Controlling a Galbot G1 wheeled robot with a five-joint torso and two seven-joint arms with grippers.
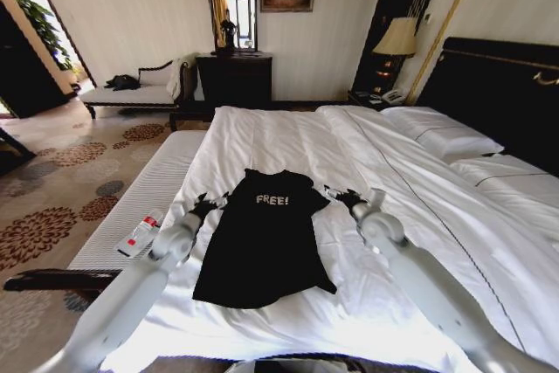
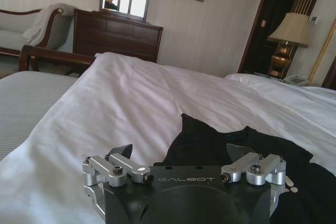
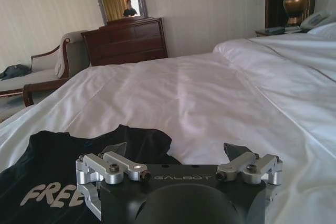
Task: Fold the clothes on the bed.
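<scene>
The black T-shirt (image 1: 265, 242) lies flat near the foot of the bed (image 1: 410, 216), lettering up, its sleeves spread out at the sides. The left gripper (image 1: 206, 206) sits at one shoulder and the right gripper (image 1: 348, 199) at the other, both spread wide and holding nothing. The risk I see: fingers closing low could pinch the white duvet (image 1: 288, 141) along with the shirt, or catch only one layer, so the fold drags crooked. Open bedding lies beyond the collar; the striped bench (image 1: 144, 207) stands just beside the bed's left edge
</scene>
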